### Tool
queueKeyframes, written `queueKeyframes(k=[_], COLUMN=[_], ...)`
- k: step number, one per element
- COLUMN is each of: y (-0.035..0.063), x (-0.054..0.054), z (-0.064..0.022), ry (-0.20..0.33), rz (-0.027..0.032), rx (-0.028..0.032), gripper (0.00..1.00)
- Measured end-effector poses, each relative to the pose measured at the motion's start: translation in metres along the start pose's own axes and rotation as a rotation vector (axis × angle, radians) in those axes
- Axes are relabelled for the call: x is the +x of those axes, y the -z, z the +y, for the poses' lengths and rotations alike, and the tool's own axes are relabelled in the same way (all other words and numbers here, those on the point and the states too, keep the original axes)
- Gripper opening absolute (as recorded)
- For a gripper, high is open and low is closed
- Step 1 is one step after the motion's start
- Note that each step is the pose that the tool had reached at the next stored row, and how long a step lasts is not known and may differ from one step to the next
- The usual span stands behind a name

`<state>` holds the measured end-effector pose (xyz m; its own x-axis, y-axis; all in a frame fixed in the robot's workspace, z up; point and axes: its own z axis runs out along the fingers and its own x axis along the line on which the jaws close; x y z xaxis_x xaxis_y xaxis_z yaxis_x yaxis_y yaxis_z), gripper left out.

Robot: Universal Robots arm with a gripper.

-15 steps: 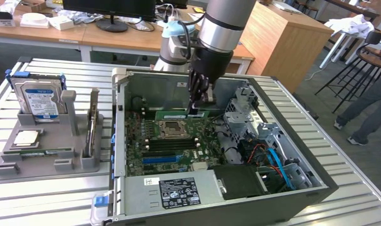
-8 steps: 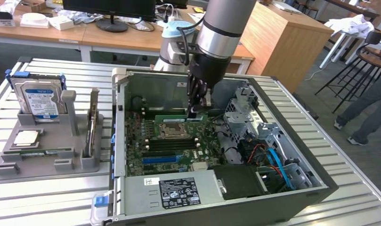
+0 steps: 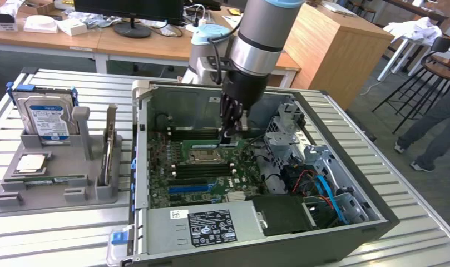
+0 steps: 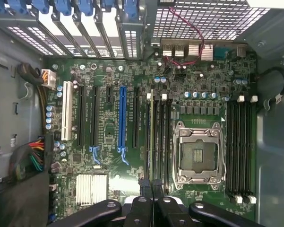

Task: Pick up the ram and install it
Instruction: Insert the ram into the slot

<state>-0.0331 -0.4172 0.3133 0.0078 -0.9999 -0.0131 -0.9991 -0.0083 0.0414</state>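
The ram [image 4: 151,137] shows edge-on as a thin pale-green line held above the memory slots beside the empty CPU socket [image 4: 198,153] on the motherboard [image 4: 108,156]. My gripper [image 4: 151,187] is low inside the open computer case [image 3: 139,167]. Its black fingers [image 4: 142,189] are pressed together on the ram. In the exterior view the gripper [image 3: 229,138] is above the slots just in front of the socket [image 3: 203,151].
A grey holder [image 3: 54,192] at the exterior view's left carries a hard drive [image 3: 47,119], a CPU chip [image 3: 31,162] and an upright expansion card [image 3: 108,146]. Drive cages and cables [image 3: 313,172] crowd the case's right side. A person's legs [image 3: 436,125] are at the far right.
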Motion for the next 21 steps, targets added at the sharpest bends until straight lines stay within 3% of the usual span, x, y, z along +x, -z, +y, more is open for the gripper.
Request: queueKeyframes(k=[21], y=[-0.0241], x=[0.0], z=[-0.001], ry=[0.0], rz=[0.0], rx=[0.0002], gripper=[0.12])
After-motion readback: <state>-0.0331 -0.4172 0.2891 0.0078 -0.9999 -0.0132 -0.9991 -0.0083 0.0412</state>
